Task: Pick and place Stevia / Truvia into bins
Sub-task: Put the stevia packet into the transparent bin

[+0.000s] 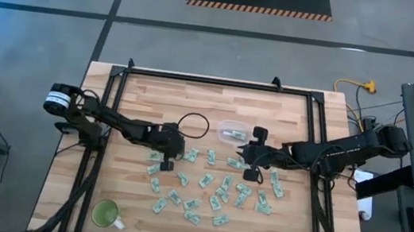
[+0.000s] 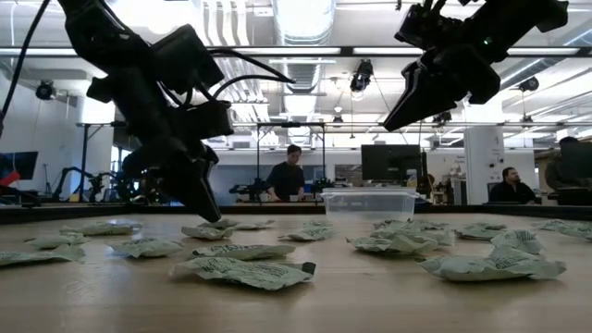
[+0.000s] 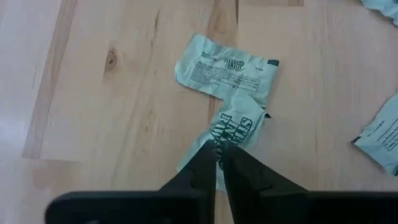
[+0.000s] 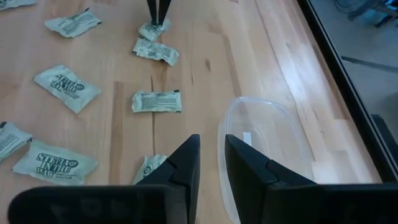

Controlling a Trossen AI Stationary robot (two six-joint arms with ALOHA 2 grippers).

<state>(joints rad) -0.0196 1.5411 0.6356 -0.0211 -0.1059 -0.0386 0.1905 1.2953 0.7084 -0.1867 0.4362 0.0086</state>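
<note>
Left end effector (image 3: 217, 152) pinching sachet (image 3: 233, 134) | overhead: grip hidden

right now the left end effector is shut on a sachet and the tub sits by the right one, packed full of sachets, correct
Not quite. The left end effector is shut on a sachet, and the tub is by the right end effector, but the right wrist view shows the tub nearly empty, with only one small pale piece inside.

Pale green and white Stevia sachets (image 1: 206, 182) lie flat and scattered across the wooden desk (image 1: 145, 96); the shallow clear tub (image 1: 232, 130) sits upright behind them, one sachet inside.
</note>
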